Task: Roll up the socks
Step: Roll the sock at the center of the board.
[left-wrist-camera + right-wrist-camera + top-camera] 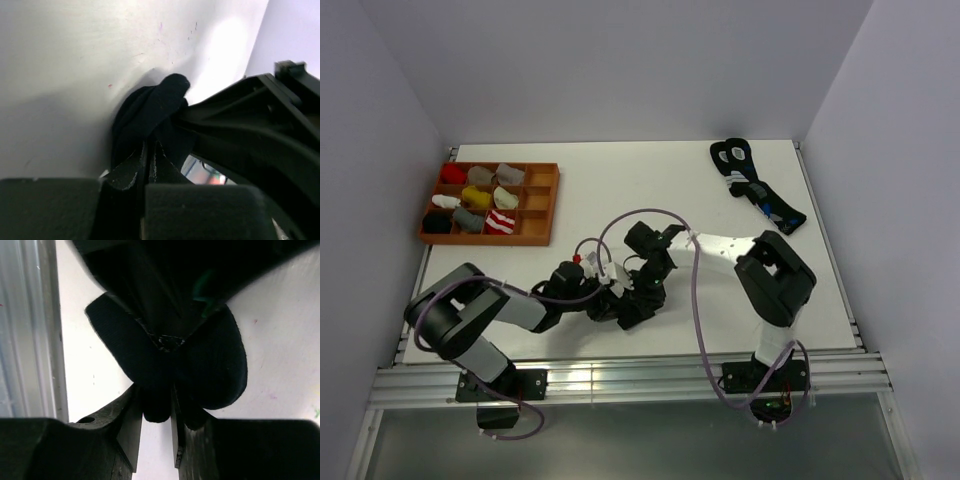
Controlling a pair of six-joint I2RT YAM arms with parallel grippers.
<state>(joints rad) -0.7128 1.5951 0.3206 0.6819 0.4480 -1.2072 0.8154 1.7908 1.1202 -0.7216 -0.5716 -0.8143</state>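
Halfway there, most likely. Gripped in the tight-shut left claw [149, 152]: a soft plain black fabric ankle sock [150, 107], bunched up right at the fingertips and lying on the white worktop [640, 180]. Nipped from the other side too, by the narrow right claw [156, 397], with one dark fold caught between its fingers. Not a neat roll yet (more of a floppy lump, with a rounded end poking out past the left claw). Far off to the left of both claws, in a brown wooden tray with little boxes [552, 205]: a red-and-white striped fabric sock bundle [501, 222], looking rolled and put away already. So probably several socks done, one in hand. Left to do: tuck the black one tight, then maybe carry it over to the tray.
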